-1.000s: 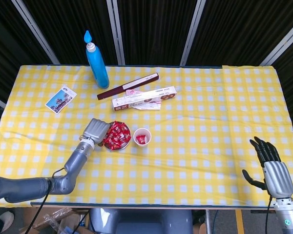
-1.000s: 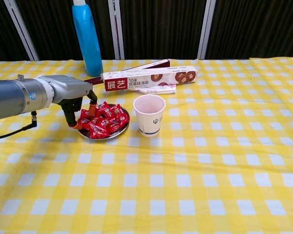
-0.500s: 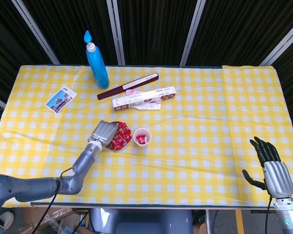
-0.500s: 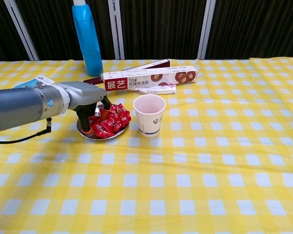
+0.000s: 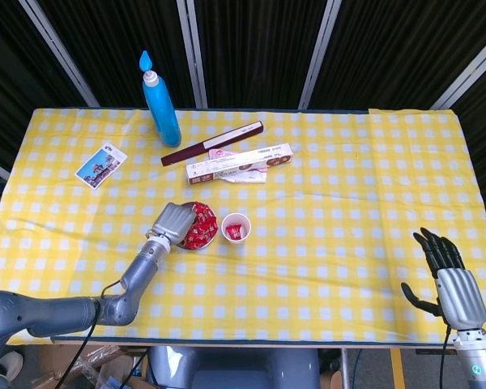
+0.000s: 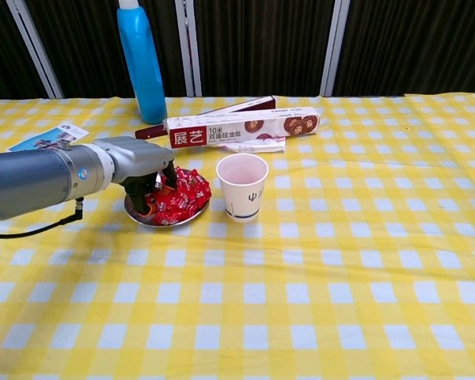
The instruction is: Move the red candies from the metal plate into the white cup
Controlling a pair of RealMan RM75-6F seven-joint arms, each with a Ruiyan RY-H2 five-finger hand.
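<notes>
Red candies [image 5: 201, 226] fill the metal plate [image 5: 196, 245] in the head view, left hand [image 5: 172, 221] over its left side; one lies in the white cup [image 5: 236, 228]. Right hand [image 5: 448, 271] hovers splayed, holding nothing. Chest view: left hand's fingers [image 6: 152, 188] dig into the candies; whether they grasp one, I cannot tell.

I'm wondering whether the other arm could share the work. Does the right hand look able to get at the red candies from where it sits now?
Probably not without a long reach: the right hand sits at the table's near right corner, far from the red candies, where the left hand already rests.
</notes>
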